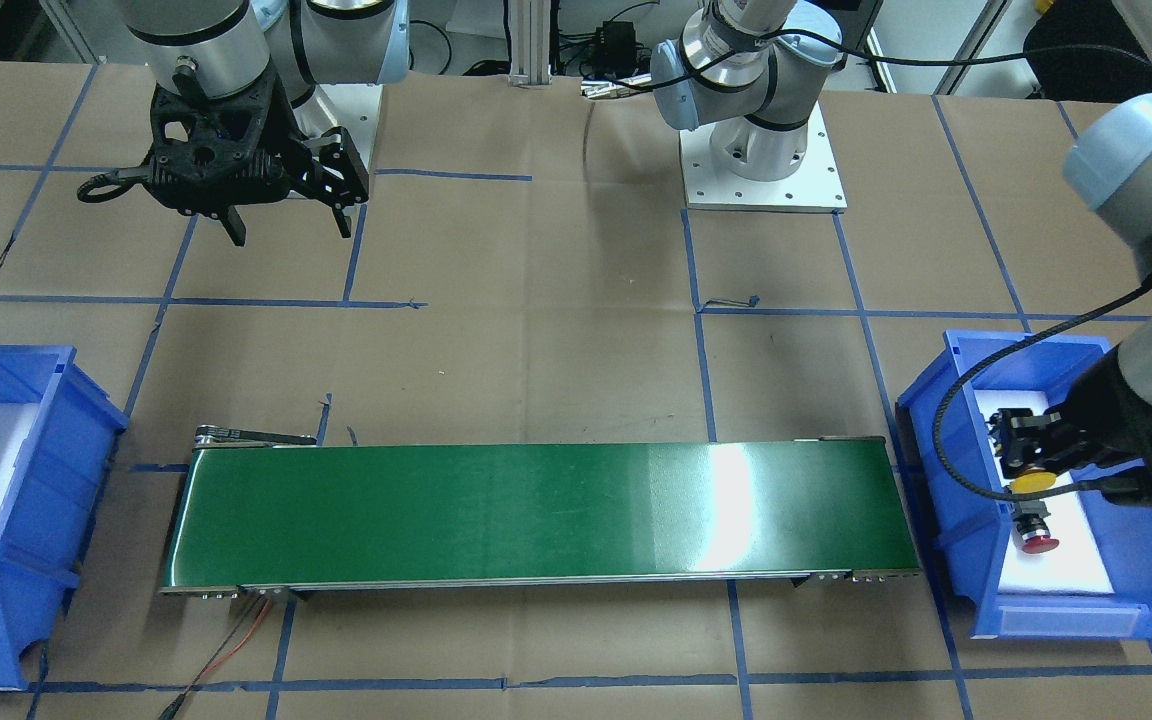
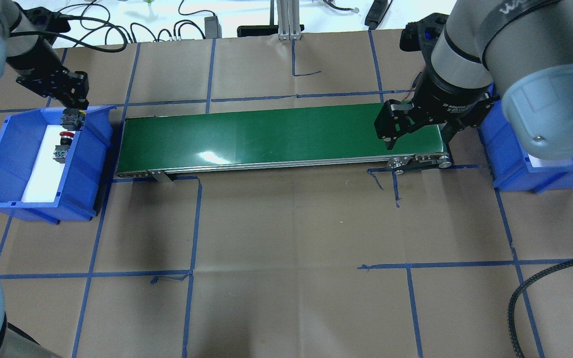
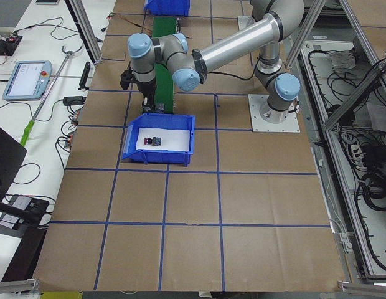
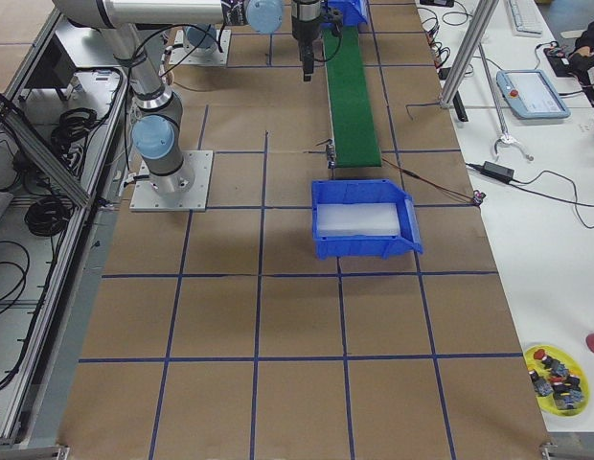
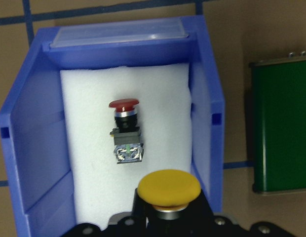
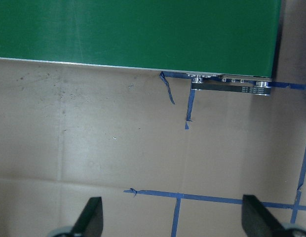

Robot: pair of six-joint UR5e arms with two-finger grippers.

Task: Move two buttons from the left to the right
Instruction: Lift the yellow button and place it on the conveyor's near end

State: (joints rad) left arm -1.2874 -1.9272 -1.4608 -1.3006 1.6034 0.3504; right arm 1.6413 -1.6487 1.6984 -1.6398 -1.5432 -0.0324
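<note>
left wrist-mounted view: left gripper (image 5: 169,213) grips the yellow button (image 5: 169,187) by the blue bin's (image 5: 205,128) belt-side edge, likely for the green belt (image 5: 281,123); right gripper (image 6: 173,219) waits spread.

yellow button (image 5: 169,187), red button (image 5: 124,105), green belt (image 1: 536,510)

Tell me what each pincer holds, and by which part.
The left pincer grips the yellow button by its body behind the cap; the right pincer is open and empty.

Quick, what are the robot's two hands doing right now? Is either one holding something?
Left end effector: closed on the yellow button.
Right end effector: open, holding nothing.
</note>
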